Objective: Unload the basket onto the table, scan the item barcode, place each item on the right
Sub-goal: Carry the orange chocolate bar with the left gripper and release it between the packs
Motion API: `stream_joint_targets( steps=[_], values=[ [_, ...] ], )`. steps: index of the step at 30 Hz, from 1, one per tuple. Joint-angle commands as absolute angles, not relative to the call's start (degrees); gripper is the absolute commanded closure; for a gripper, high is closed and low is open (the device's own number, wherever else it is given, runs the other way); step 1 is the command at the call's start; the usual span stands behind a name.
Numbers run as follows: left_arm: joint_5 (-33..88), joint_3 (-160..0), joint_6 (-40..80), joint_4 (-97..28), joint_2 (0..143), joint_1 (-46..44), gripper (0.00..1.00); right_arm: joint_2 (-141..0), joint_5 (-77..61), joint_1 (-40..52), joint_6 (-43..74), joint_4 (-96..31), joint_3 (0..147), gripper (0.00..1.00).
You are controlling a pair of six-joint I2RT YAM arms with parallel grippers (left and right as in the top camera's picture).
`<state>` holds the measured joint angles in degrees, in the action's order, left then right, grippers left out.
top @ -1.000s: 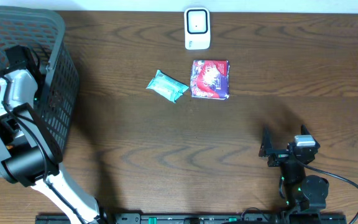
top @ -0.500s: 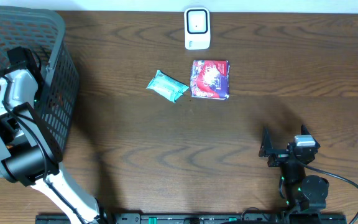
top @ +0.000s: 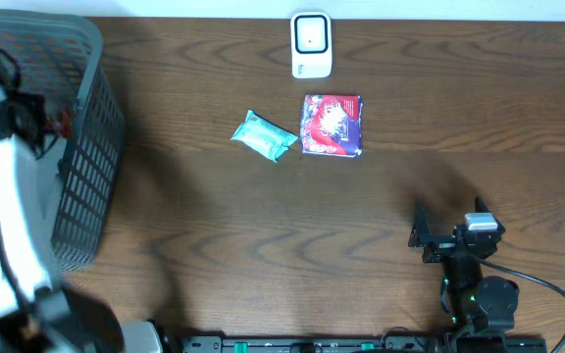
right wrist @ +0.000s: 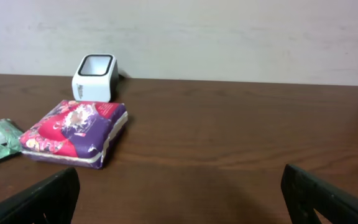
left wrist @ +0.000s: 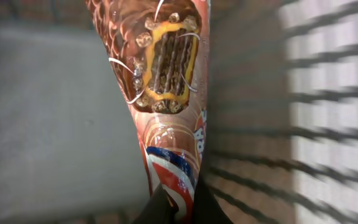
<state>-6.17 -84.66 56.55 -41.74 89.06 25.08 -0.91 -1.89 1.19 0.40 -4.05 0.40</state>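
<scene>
Left gripper point(left wrist: 178, 210) jaws tight on glossy brown tapered wrapper point(left wrist: 166, 106); right gripper point(right wrist: 182, 199) jaws wide apart.

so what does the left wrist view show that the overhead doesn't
Only left wrist: a brown chocolate wrapper pinched in the left hand, close up. Only overhead: the white scanner, teal packet and red pack on the table, plus the open right hand. Both: the grey mesh basket.
</scene>
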Motion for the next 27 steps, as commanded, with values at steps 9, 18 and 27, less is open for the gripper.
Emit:
stream_joint_targets(
  steps=[9,18,27],
  values=[
    [1.15,-85.03,32.49,-36.82,73.8,7.25,0.93,-0.71,-2.04,0.8,0.36,-4.27,0.32,0.01],
    [3.03,-85.01,21.41,-33.43,84.68,-16.03,0.92,-0.71,-2.04,0.8,0.38,-4.25,0.32,0.01],
    [3.07,-85.01,12.1,-30.39,102.35,-23.49,0.92,-0.71,-2.04,0.8,0.38,-4.25,0.32,0.01]
  ],
)
